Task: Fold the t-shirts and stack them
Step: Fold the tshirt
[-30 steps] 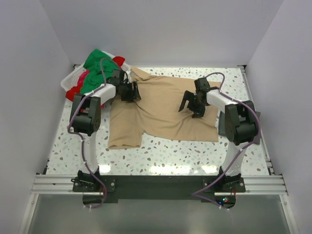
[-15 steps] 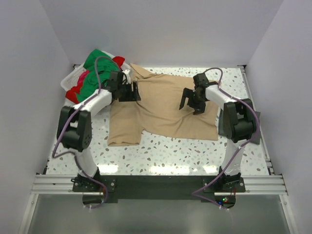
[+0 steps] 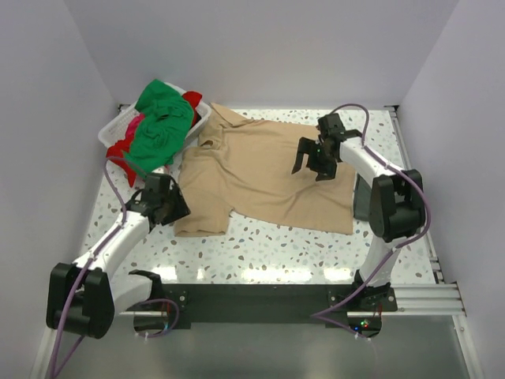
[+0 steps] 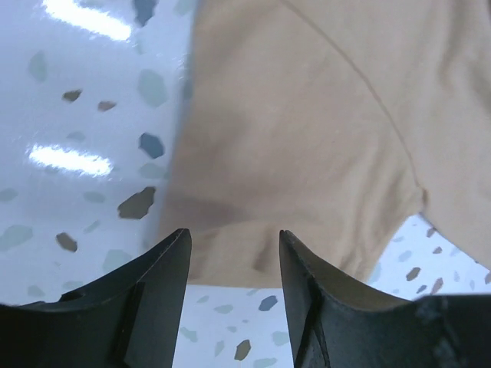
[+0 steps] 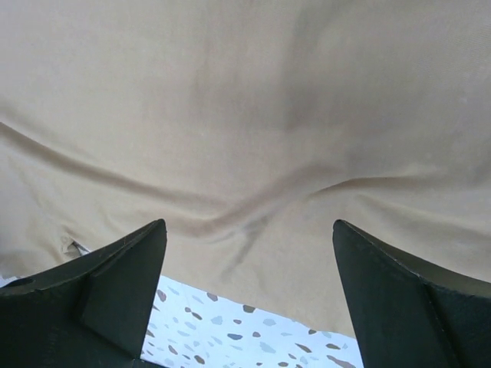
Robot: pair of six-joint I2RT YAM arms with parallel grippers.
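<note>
Matt cloth t-shirt (image 3: 268,170), glossy speckled table (image 3: 260,246)

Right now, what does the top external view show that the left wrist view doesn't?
Only top external: the white basket holding the green shirt and red shirt, plus the right end effector open over the tan shirt. Only left wrist: the sleeve hem close up, just beyond its open fingers. Both: the tan shirt, the speckled table, the left end effector.

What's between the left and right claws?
Just the tan t-shirt, spread on the table: left claw by its sleeve, right claw over its body. Top view shows it.
</note>
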